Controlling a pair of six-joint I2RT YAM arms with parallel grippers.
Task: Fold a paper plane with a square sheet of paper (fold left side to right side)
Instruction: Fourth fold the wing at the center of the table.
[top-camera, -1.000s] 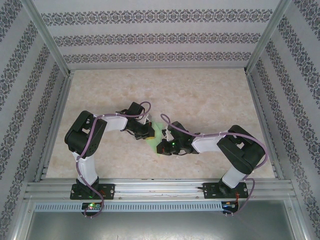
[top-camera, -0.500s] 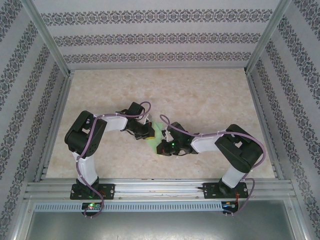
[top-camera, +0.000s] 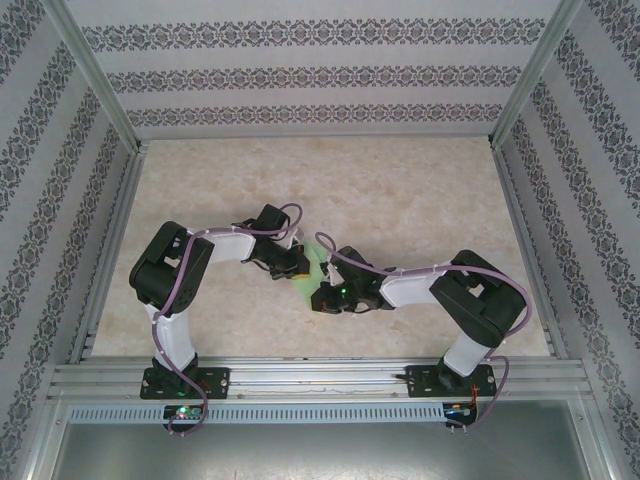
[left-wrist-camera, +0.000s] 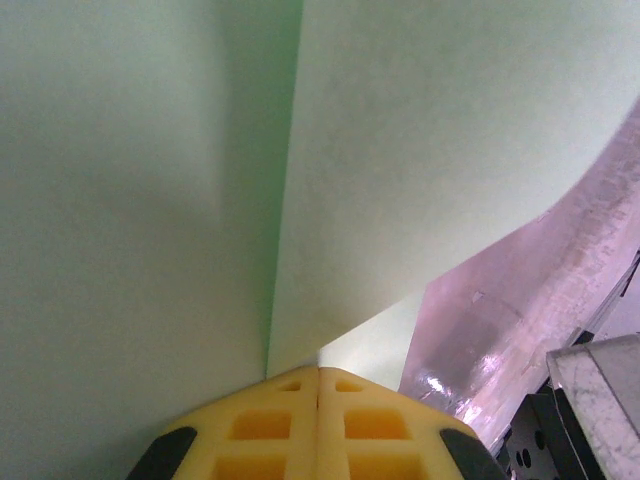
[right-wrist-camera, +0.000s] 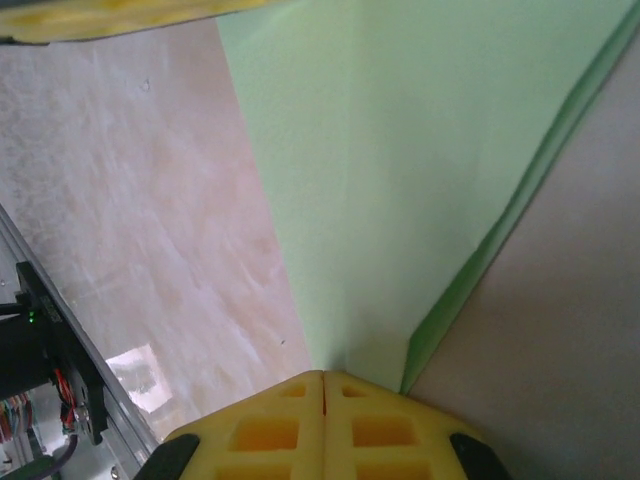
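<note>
The light green sheet of paper (top-camera: 313, 263) lies mid-table between my two grippers, mostly covered by them. Close up, the paper (left-wrist-camera: 150, 200) shows a straight crease with one layer lying over another. The paper (right-wrist-camera: 400, 150) also has a doubled edge along its right side. Its overall outline is hidden, so I cannot tell if it has the paper plane's shape. My left gripper (top-camera: 296, 268) (left-wrist-camera: 318, 372) is shut, its yellow tips against the paper. My right gripper (top-camera: 320, 292) (right-wrist-camera: 323, 375) is shut too, with its tips at the paper's near corner. No paper shows between either pair of fingers.
The marbled beige table (top-camera: 400, 190) is bare behind the arms. Patterned walls (top-camera: 320, 75) enclose three sides, and an aluminium rail (top-camera: 320, 375) runs along the near edge. The left gripper's yellow finger (right-wrist-camera: 100, 18) sits close above the right gripper's view.
The right arm has slid a little to the left over the paper, covering more of it. The left arm has stayed still. Both grippers have stayed shut.
</note>
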